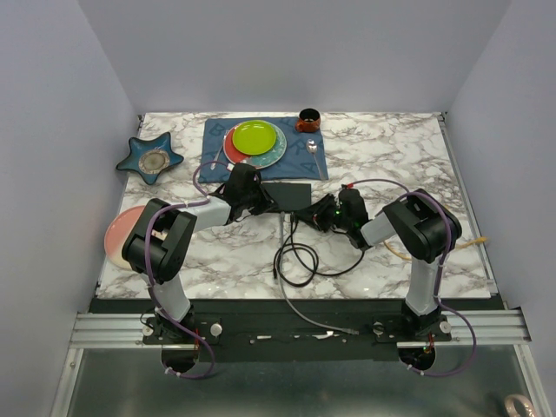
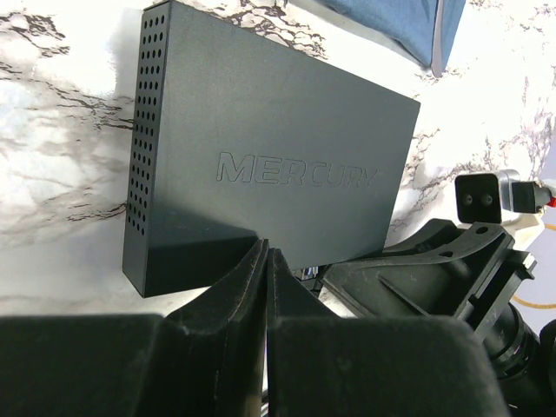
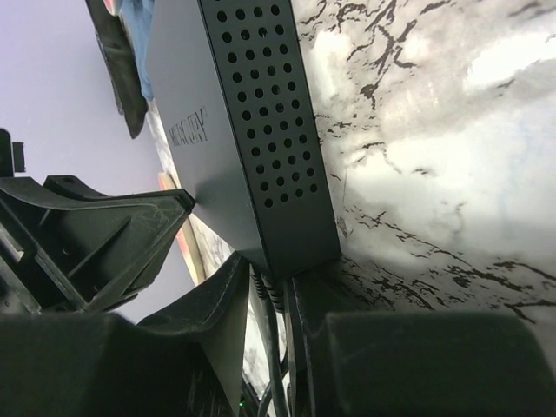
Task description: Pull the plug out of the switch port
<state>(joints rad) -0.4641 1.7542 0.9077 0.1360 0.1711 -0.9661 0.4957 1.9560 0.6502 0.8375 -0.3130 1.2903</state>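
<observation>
Nearest, a black cable lies in loose loops on the marble tabletop, slack enough that it should not resist a pull. It runs toward 12 o'clock into the plug, seated in the near long edge of the switch, which lies flat at the middle of the tabletop.

The right gripper comes in from the switch's 4 o'clock. Its jaws are narrow, with one finger on either side of the plug and cable, though I cannot tell whether they are clamped on it. That low, edge-on approach makes sense, since the plug must come straight out toward 6 o'clock.

The left gripper sits at the switch's 9 o'clock, jaws closed together on nothing and tips against the box. It is apparently a brace, so the light box does not slide along with the plug.

Farther off, at 12 o'clock, a blue mat carries a green plate, with a cup at its 1 o'clock corner, all well apart from the work.
</observation>
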